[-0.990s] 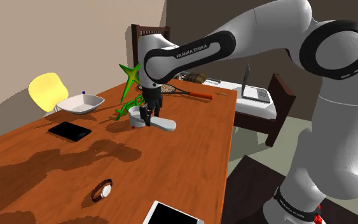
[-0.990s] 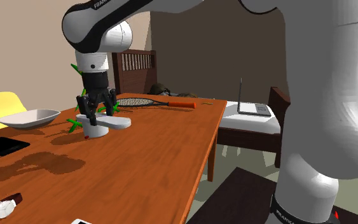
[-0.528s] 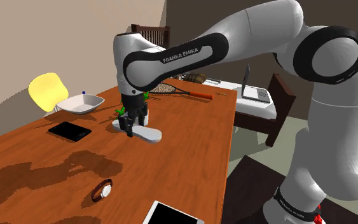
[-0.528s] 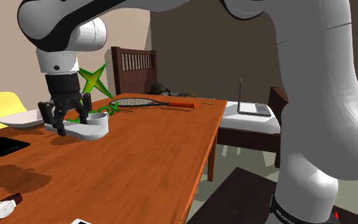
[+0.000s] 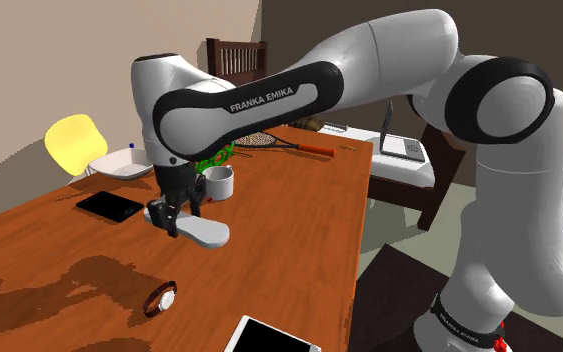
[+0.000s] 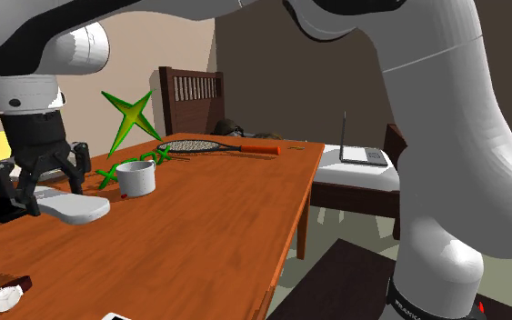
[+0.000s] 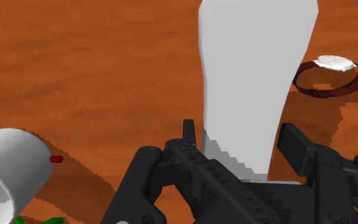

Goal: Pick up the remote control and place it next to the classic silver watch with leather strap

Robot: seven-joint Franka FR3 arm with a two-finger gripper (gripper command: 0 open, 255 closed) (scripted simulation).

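A plain light grey remote control [image 5: 205, 232] is clasped at one end by my black gripper [image 5: 175, 214], which is shut on it and carries it just above the wooden table [image 5: 289, 230]. In the second exterior view the remote [image 6: 77, 208] juts out from the gripper [image 6: 37, 194] toward that view's right. The wrist view has the remote [image 7: 257, 70] reaching out from the gripper [image 7: 241, 153] toward the top of the picture, with the watch [image 7: 333, 76] to its right. That watch [image 5: 160, 297] has a silver face and a brown strap and lies near the table's front edge [image 6: 6, 295].
A white mug [image 5: 218, 182] stands just behind the gripper beside a green X-shaped logo [image 6: 131, 118]. A black tablet [image 5: 110, 206] and a white bowl [image 5: 126, 162] lie to the shoulder view's left. A racket [image 5: 284, 143] lies at the far end. A white slab [image 5: 269, 335] sits near the watch.
The arm has swung toward the shoulder view's lower left with the remote in its grip, away from the mug and nearer the watch.
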